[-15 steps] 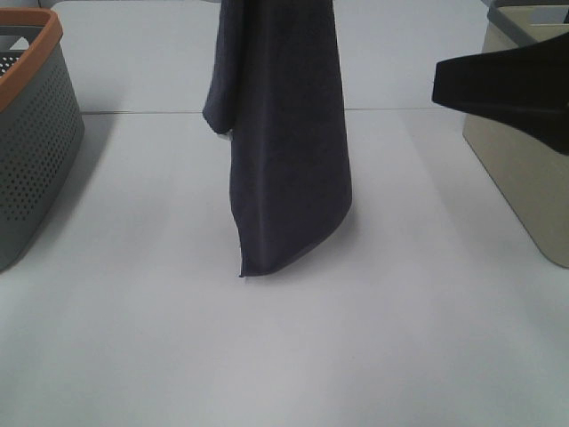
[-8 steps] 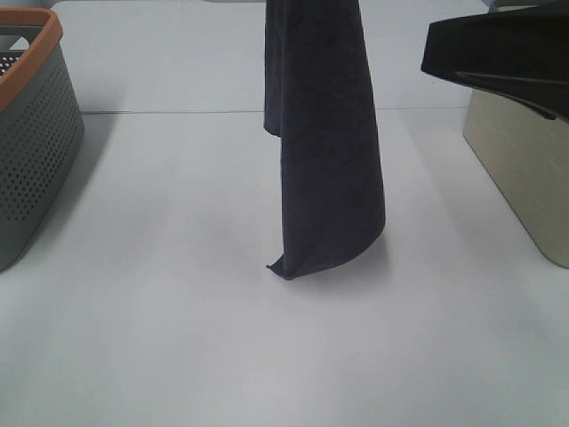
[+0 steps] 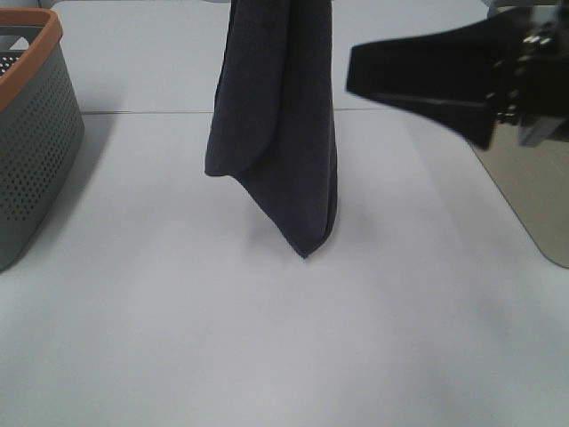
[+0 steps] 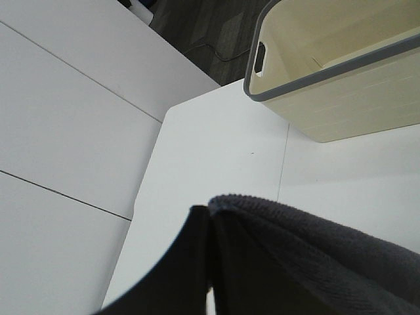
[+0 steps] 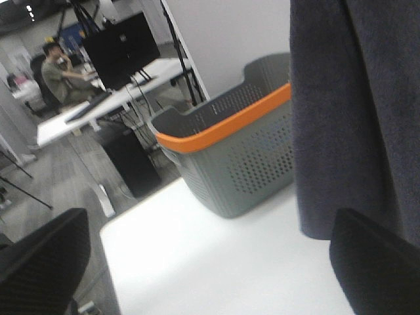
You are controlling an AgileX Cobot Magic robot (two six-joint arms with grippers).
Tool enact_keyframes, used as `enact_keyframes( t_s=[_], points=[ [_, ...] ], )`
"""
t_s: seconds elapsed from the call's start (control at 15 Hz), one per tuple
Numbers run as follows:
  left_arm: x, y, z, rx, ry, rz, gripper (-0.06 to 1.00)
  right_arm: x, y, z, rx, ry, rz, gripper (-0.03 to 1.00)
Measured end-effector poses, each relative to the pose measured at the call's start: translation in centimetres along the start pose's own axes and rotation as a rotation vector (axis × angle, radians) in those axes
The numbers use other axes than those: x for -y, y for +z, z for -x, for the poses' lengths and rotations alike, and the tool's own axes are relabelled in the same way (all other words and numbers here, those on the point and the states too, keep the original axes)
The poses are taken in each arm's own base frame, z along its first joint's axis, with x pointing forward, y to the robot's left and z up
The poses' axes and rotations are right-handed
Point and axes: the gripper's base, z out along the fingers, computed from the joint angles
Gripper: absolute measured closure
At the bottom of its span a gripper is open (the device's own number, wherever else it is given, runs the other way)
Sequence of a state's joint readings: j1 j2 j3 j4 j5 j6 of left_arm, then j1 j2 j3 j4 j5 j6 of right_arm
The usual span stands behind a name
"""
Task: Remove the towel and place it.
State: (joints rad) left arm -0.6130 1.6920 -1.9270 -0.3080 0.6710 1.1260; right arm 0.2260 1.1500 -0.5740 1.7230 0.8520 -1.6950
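The dark charcoal-navy towel (image 3: pixel 283 124) hangs folded from above the top edge of the exterior view, its lowest corner just above the white table (image 3: pixel 267 347). My left gripper (image 4: pixel 209 262) is out of the exterior view; in its wrist view one dark finger (image 4: pixel 187 262) presses against the towel (image 4: pixel 308 262), so it is shut on it. My right gripper (image 3: pixel 356 76) reaches in from the right, level with the hanging towel and a little apart from it. Its fingers (image 5: pixel 39 262) stand wide apart, open and empty, with the towel (image 5: pixel 354 111) in front.
A grey perforated basket with an orange rim (image 3: pixel 31 133) stands at the left edge; it also shows in the right wrist view (image 5: pixel 236 151). A beige bin (image 3: pixel 533 205) stands at the right edge, also in the left wrist view (image 4: pixel 328 85).
The towel swung right, then back left, and its lower end lifted and twisted to a point. My right gripper moved left toward the towel.
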Motion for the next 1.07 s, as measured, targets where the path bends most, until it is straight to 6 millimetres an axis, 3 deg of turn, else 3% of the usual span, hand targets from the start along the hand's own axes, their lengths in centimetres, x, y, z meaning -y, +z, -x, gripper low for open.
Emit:
enact_keyframes(
  t_s=[0.33,0.53,0.87,1.07],
  points=[
    [0.0,0.0,0.0,-0.003,0.002,-0.004,0.94,1.1,5.8,0.3,-0.108,-0.069,0.033,0.01],
    [0.4,0.0,-0.2,-0.027,0.006,-0.045,0.94,3.5,8.6,-0.8,-0.172,-0.035,0.019,0.02],
    [0.5,0.0,-0.5,-0.052,0.027,-0.057,0.94,5.0,10.0,-1.5,-0.207,-0.253,0.015,0.02],
    [0.5,0.0,-0.5,-0.054,0.029,-0.056,0.94,6.3,10.9,-1.4,-0.231,-0.283,-0.046,0.02]
  ],
)
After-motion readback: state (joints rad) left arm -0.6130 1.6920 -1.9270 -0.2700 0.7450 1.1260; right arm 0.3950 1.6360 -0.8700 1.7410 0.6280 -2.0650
